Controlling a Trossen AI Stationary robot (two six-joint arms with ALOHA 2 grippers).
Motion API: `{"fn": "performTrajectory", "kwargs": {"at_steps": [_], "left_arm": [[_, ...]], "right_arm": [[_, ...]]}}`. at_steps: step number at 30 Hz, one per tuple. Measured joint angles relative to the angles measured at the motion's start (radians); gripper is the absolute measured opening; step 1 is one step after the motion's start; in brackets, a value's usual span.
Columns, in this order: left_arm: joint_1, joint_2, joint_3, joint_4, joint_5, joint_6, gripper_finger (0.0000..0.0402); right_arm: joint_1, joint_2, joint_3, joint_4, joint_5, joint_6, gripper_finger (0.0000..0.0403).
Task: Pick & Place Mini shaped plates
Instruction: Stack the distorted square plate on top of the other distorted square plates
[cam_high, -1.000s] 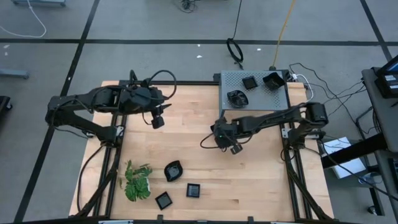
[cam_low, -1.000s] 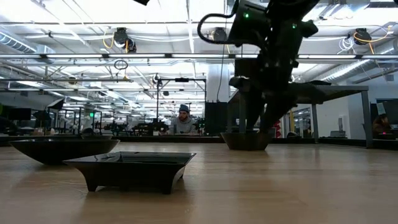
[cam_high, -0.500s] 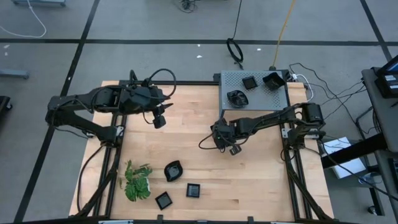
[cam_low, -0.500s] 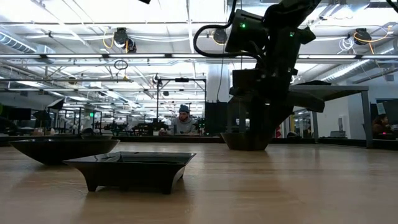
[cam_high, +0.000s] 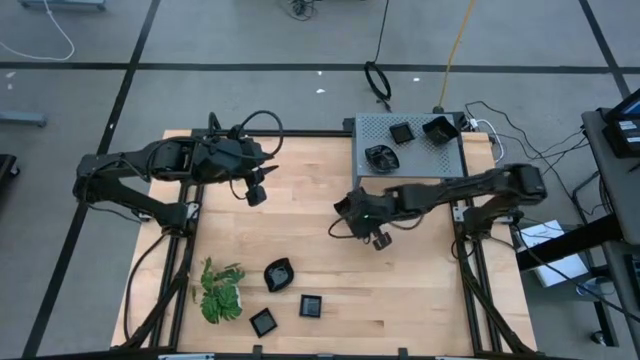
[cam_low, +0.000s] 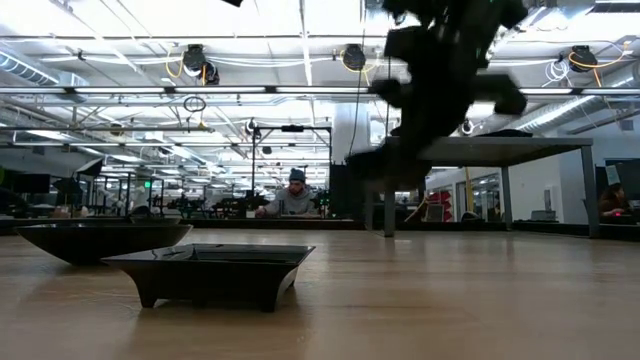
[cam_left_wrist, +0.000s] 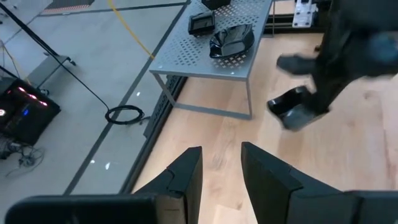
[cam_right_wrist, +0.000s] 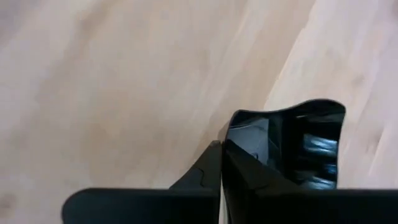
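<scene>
My right gripper (cam_high: 347, 213) hangs over the middle of the wooden table, shut on a small black mini shaped plate (cam_right_wrist: 292, 146). That plate also shows blurred in the low view (cam_low: 385, 168), above the tabletop. My left gripper (cam_high: 255, 195) waits open and empty over the table's far left part. Three more black plates rest on their bases near the front edge: a leaf-like one (cam_high: 279, 273) and two square ones (cam_high: 311, 306) (cam_high: 263, 321). Three plates (cam_high: 401, 132) (cam_high: 437, 128) (cam_high: 381, 156) sit on the grey perforated stand (cam_high: 440, 160). My right gripper pinches one side wall of the plate at its rim (cam_right_wrist: 231, 138) between its two fingers, one finger (cam_right_wrist: 249, 180) inside the dish and one outside. The fingers slant down from the table's right side. The plate is lifted clear of the table and juts out sideways from the fingers.
A green leafy plant (cam_high: 220, 292) lies at the front left, beside the plates on the table. The grey stand fills the far right corner. Bare wood lies between the two arms. Cables run past the table's far edge.
My right gripper has shut on the plate that stood on the table beneath it and has gone up with it. The plate, then resting on the wood, now hangs clear above it. My left arm has kept still.
</scene>
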Motion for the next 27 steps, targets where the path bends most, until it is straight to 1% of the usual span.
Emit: {"fn": "performTrajectory", "kwargs": {"at_steps": [2, 6, 8, 10, 12, 13, 15, 19, 22, 23, 24, 27], "left_arm": [[0.001, 0.0, 0.0, 0.0, -0.002, 0.002, 0.0115], [0.001, 0.0, 0.0, 0.0, -0.024, 0.005, 0.0115], [0.001, 0.0, 0.0, 0.0, -0.032, 0.006, 0.0115], [0.001, 0.0, 0.0, 0.0, -0.034, 0.006, 0.0115], [0.001, 0.0, 0.0, -0.001, -0.044, 0.006, 0.0115], [0.001, 0.0, 0.0, -0.001, -0.049, 0.005, 0.0115], [0.001, 0.0, 0.0, 0.0, -0.053, 0.006, 0.0115], [0.001, 0.0, 0.0, 0.002, -0.089, 0.005, 0.0115], [0.001, 0.0, 0.0, 0.004, -0.109, -0.008, 0.0115], [0.001, 0.0, 0.0, 0.004, -0.112, -0.009, 0.0115], [0.001, 0.0, 0.0, 0.005, -0.115, -0.009, 0.0115], [0.001, 0.0, 0.0, 0.016, -0.129, -0.009, 0.0115]], "right_arm": [[-0.001, -0.068, -0.001, 0.012, -0.056, 0.027, 0.0001], [-0.001, -0.205, -0.001, 0.115, -0.149, 0.13, 0.0], [-0.001, -0.265, -0.001, 0.18, -0.159, 0.173, 0.0], [0.0, -0.321, -0.001, 0.235, -0.139, 0.201, 0.0], [-0.002, -0.374, 0.0, 0.291, -0.075, 0.226, 0.0], [-0.005, -0.397, 0.0, 0.306, -0.024, 0.235, 0.0], [-0.013, -0.44, 0.0, 0.32, 0.114, 0.259, 0.0], [-0.065, -0.515, 0.0, 0.221, 0.418, 0.311, 0.0], [-0.143, -0.562, 0.0, 0.095, 0.604, 0.394, 0.0], [-0.177, -0.576, 0.0, 0.06, 0.651, 0.447, 0.0], [-0.215, -0.59, 0.0, 0.021, 0.677, 0.503, 0.0], [-0.34, -0.631, 0.0, -0.07, 0.689, 0.656, 0.0]]}}
